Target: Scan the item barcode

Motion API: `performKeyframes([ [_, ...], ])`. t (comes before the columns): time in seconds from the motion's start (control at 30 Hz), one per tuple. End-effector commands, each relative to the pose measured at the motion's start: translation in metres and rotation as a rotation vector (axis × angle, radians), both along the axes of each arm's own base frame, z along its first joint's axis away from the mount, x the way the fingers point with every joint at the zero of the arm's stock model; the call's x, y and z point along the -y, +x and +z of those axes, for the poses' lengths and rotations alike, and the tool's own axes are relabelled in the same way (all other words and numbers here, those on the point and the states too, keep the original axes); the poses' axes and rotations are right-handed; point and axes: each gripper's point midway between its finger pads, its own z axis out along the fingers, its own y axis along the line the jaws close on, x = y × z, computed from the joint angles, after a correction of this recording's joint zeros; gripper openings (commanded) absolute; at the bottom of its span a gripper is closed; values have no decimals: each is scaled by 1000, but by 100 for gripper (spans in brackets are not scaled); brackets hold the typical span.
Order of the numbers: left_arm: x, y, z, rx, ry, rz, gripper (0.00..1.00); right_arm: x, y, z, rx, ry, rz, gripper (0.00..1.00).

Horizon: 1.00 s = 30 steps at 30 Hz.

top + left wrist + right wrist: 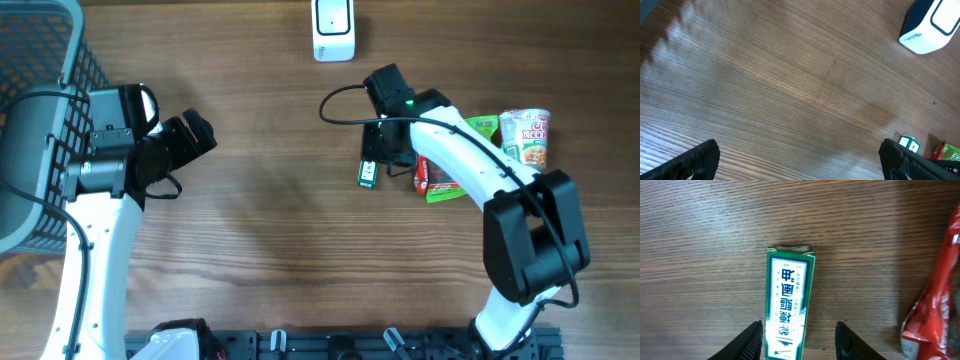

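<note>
Right pincer [799,339]: jaws spread, one finger [751,341] on each side of the box [789,295]. There is a clear gap on one side. On the other, the finger sits just beside the carton edge, and I can't confirm contact. I judge it is not clamped.

The box lies flat on the table [700,240], printed face up. I can make out no barcode on that face.

Key relation: the box's long axis runs parallel to the fingers, so the jaws span its short width. Its far end sticks out past the fingertips. From overhead, that axis points roughly toward the scanner [333,30]. The box is on my side of the scanner and slightly to its right, with bare table between them.

Left pincer [800,162]: jaws wide, nothing between them. It hangs well to the left of the scanner, on my side of it, and much farther from the box. The right arm is clearly the nearer one.

My judgement for the coming move: close across the short width, lift, carry the box along its own axis toward the scanner, and roll the wrist until the coded face meets the window.

Watch: a red packet [935,295] lies near the box, on its side away from the scanner. A cup [527,135] stands farther right again.
</note>
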Motion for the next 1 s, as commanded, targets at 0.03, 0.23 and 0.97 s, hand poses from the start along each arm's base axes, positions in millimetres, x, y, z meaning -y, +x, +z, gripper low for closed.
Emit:
performKeyframes([
  [0.03,2,0,-1,-2,-2,-15,100,-7,-14,-9,-36,77,-2,41],
  [0.23,2,0,-1,-2,-2,-15,100,-11,-10,-13,-29,156,1,34],
  [0.97,2,0,-1,-2,-2,-15,100,-2,-8,-30,-8,330,51,39],
])
